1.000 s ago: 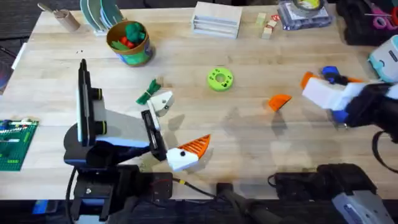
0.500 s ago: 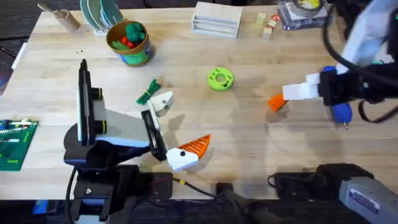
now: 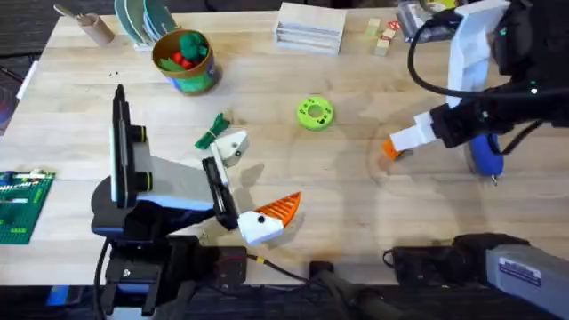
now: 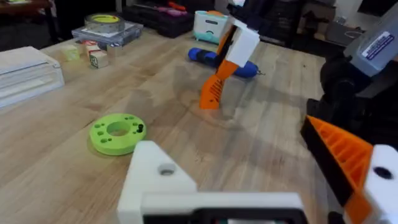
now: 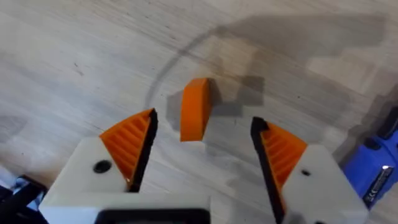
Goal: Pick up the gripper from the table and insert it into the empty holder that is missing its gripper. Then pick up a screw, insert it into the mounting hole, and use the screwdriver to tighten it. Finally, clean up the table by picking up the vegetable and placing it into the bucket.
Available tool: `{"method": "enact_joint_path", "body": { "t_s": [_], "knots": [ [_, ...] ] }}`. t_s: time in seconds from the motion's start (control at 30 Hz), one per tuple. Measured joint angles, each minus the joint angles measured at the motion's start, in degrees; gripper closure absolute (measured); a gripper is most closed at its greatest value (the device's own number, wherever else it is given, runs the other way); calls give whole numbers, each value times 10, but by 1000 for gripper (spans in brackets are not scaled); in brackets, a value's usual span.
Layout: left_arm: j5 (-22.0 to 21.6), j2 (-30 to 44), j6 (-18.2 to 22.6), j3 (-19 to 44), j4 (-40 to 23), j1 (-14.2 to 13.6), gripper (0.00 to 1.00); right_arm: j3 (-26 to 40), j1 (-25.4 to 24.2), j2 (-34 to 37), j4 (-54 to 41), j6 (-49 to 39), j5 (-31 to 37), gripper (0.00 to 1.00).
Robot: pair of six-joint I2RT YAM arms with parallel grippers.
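The first pick-up is in hand: the right gripper [image 5: 202,162], spread wide, is poised over the orange ribbed plastic finger [image 5: 195,109]. Descent and closing are needed next.

A robotics lab or workshop: a pale wooden counter [image 3: 356,196] carries a green building-brick plate [image 3: 22,206], a stack of white boxes [image 3: 309,27] and a tape roll [image 4: 104,22], all far from the fingers.

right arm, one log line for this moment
right gripper: open, above the gripper | left gripper: idle | screwdriver: on table
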Motion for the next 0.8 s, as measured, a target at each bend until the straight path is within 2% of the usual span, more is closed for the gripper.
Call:
{"method": "enact_joint_path", "body": {
  "t_s": [0.17, 0.33, 0.5, 0.53, 0.67, 0.8],
  "knots": [
    [0, 0, 0, 0, 0, 0, 8, 0, 8, 29, 1, -3, 1, 51],
    [0, 0, 0, 0, 0, 0, 8, 0, 37, 53, 1, -4, 15, 56],
    [0, 0, 0, 0, 0, 0, 8, 0, 61, 65, 5, -6, 42, 118],
    [0, 0, 0, 0, 0, 0, 8, 0, 63, 65, 2, -6, 53, 275],
    [0, 0, 0, 0, 0, 0, 8, 0, 63, 65, 3, -6, 58, 455],
    [0, 0, 0, 0, 0, 0, 8, 0, 63, 65, 6, -5, 59, 590]
  ]
}}
